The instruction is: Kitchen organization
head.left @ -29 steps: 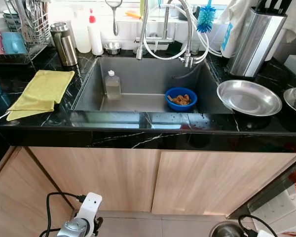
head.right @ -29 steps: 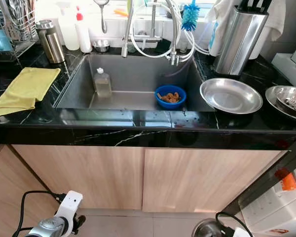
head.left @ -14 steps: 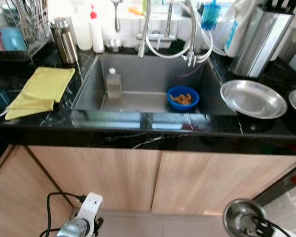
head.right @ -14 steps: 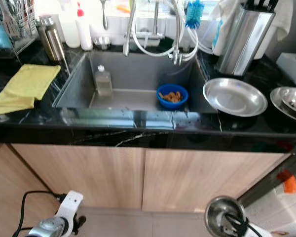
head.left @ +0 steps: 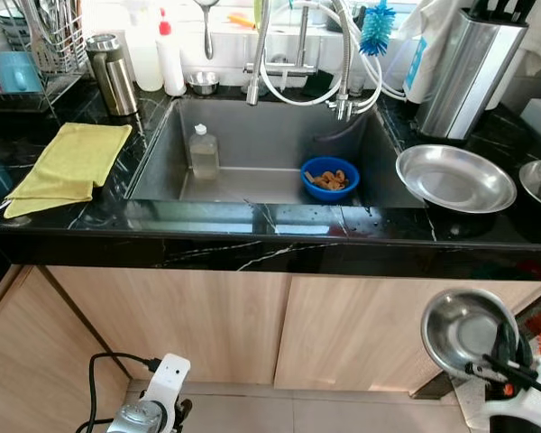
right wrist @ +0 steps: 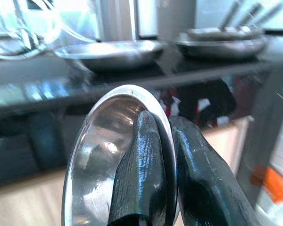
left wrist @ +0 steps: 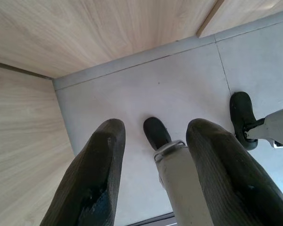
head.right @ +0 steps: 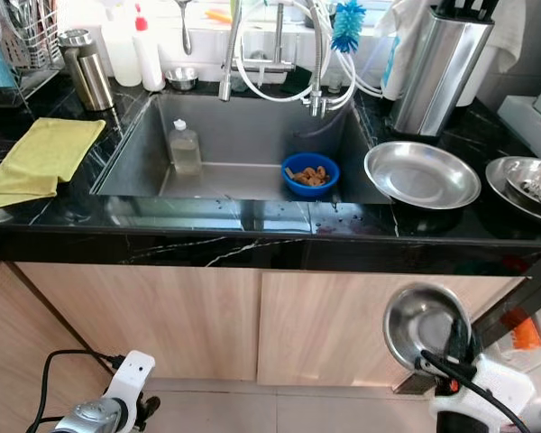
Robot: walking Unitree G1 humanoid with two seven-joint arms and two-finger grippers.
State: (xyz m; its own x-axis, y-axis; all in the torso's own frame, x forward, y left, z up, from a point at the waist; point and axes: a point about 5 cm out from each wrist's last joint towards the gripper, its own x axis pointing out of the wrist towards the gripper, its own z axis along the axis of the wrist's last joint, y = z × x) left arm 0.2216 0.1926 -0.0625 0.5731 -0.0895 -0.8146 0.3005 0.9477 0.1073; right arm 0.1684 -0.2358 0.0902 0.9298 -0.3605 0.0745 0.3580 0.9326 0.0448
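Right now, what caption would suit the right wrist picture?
Right gripper pinching the rim of a steel bowl, held below the black counter.

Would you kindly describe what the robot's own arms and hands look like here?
The left hand has two long, dull black fingers; its silver-and-white wrist trails a looping black cable. The right hand has glossy black fingers, on a white wrist with black cables and a small orange spot.

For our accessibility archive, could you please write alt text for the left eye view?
The robot's right hand holds a small round steel bowl by its rim, below a black marble counter. Above, a grey sink contains a blue bowl of brown food; a yellow cloth lies left.
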